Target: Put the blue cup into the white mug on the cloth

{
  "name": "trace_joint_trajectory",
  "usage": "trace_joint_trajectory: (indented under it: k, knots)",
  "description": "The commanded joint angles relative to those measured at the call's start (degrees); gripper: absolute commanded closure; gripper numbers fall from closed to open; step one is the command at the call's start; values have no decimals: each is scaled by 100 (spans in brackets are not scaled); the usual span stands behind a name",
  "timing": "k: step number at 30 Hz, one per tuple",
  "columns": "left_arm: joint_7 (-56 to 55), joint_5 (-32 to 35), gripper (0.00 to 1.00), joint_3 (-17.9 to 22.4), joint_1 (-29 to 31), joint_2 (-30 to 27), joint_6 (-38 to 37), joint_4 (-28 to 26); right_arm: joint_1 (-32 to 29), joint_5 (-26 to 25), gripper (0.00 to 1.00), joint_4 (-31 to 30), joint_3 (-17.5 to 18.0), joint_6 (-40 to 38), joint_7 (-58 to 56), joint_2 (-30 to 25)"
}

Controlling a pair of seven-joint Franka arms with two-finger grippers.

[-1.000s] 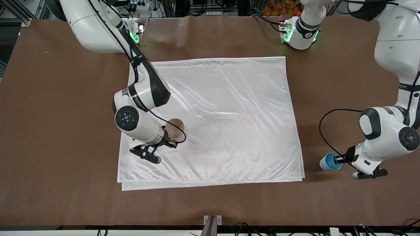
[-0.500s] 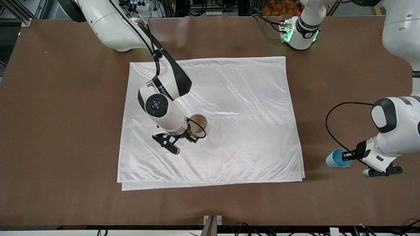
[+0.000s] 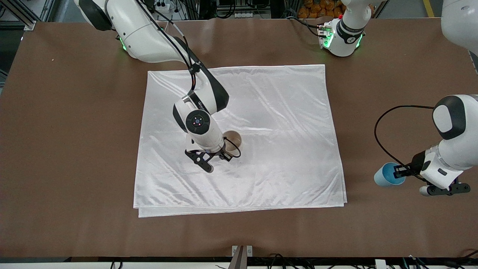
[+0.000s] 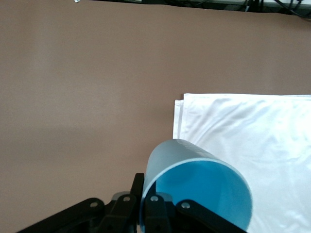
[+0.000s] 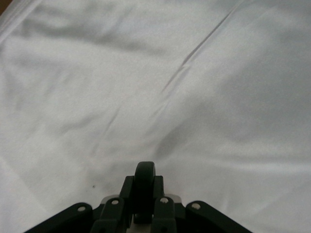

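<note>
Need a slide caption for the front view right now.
Right hand holds the mug over the cloth; left hand holds the blue cup over bare table.

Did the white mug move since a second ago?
Yes. The right gripper holds the white mug and has carried it over the cloth, away from the cloth's edge at the right arm's end and toward its middle.
</note>
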Motion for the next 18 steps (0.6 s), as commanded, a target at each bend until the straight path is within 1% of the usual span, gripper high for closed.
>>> trace_joint_trajectory:
  k: [1,3,5,8,12,16,18]
  knots:
    - [41,57,100,-106,14,-336,-265,-69,-11,-116,0,102,-35,-96,74,-14]
    - [6,57,100,-211,13,-371,-318,-51,-81,-125,0,102,-35,-96,39,-84]
    - [-47,40,100,-404,31,-372,-406,-7,-187,-142,0,111,-35,-122,-39,-102]
    - [-231,40,100,-615,31,-433,-441,28,-389,-326,0,102,0,-271,-399,-181]
    - [-609,40,100,-958,5,-433,-441,37,-740,-415,0,94,35,-552,-1093,-286]
    - [-1031,110,100,-1266,-83,-398,-441,37,-1276,-415,0,76,281,-965,-2050,-479]
    - [-1180,119,100,-1302,-258,-380,-441,37,-1513,-415,0,76,334,-1228,-2481,-576]
